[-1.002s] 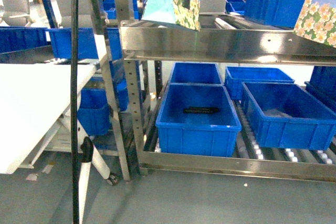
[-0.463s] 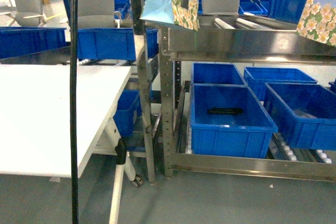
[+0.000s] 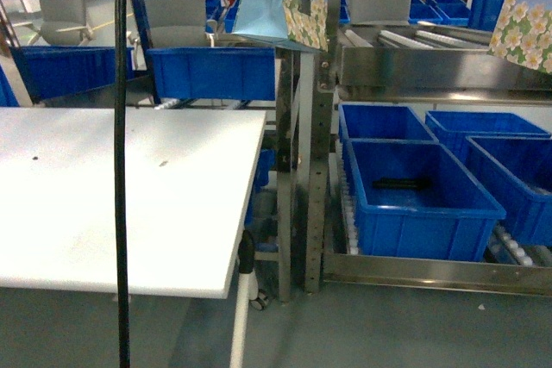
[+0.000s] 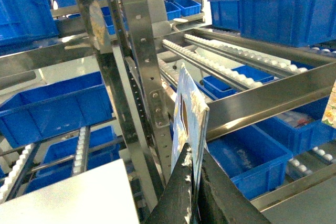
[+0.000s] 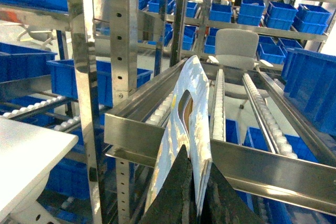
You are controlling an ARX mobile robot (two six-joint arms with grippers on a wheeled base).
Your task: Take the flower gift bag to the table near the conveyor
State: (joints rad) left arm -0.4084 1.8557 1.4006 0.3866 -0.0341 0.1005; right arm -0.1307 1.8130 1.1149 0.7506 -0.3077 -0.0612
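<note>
Black jaws of my left gripper point(image 4: 195, 182) pinch the top edge of a flower gift bag point(image 4: 188, 116), which hangs in the air just right of the white surface point(image 3: 129, 196) and in front of the steel roller conveyor point(image 3: 431, 62); my right gripper point(image 5: 195, 190) clamps a second flowered bag point(image 5: 184, 129) over the blue bins point(image 3: 423, 200). I would keep the left grip tight, swing that bag clear of the rack post point(image 3: 317, 127), then lower it upright well inside the surface's edge before letting go.
</note>
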